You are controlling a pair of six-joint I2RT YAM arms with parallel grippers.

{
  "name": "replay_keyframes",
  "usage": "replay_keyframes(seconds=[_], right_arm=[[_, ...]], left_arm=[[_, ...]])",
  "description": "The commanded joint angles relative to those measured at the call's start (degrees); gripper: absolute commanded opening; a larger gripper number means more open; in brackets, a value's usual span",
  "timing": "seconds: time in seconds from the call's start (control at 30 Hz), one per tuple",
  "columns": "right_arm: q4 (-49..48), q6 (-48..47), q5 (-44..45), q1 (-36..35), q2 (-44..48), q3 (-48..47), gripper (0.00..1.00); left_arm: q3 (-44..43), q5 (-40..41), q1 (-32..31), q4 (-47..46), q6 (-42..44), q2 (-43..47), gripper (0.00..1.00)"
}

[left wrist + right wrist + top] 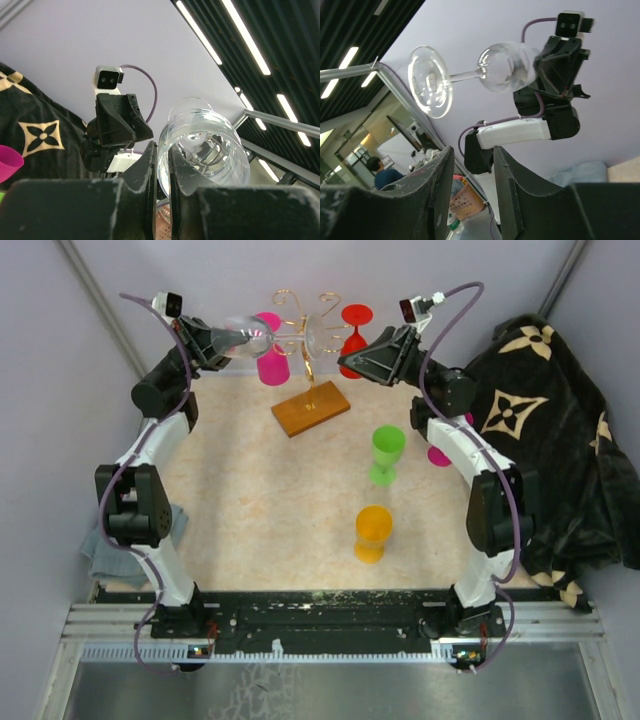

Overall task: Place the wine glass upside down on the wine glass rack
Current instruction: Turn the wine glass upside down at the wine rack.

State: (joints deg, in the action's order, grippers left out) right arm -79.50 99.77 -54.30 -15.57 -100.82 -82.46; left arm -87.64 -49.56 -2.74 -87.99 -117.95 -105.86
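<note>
A clear wine glass (252,337) lies on its side in the air, bowl to the left and foot (312,335) to the right, next to the gold wire wine glass rack (297,312), which stands on a wooden base (311,410). My left gripper (222,340) is shut on the bowl's rim; the left wrist view shows the fingers (144,172) pinching the rim of the bowl (210,145). My right gripper (348,361) is open and empty, just right of the rack. In the right wrist view the glass (505,67) hangs above the open gripper (472,167).
A pink glass (270,362) and a red glass (355,325) hang upside down on the rack. A green glass (387,452) and an orange glass (373,532) stand mid-table. Another pink glass (438,456) is behind the right arm. A black patterned blanket (545,410) lies right, a grey cloth (100,545) left.
</note>
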Motion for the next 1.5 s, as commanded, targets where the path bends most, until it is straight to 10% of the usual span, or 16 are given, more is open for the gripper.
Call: replay_keyframes(seconds=[0.0,1.2,1.47], right_arm=[[-12.02,8.70,3.02,-0.42,-0.83,-6.53,0.39],[5.74,-0.82,1.35,-8.00,-5.34,-21.94,0.39],[4.39,0.78,1.83,-8.34,-5.36,-21.55,0.09]], left_arm=[[-2.19,4.87,-0.14,-13.38,-10.02,0.17,0.00],[1.80,1.00,-1.75,-10.94,-5.90,5.03,0.00],[2.11,1.25,-1.75,-10.91,-5.49,4.72,0.00]])
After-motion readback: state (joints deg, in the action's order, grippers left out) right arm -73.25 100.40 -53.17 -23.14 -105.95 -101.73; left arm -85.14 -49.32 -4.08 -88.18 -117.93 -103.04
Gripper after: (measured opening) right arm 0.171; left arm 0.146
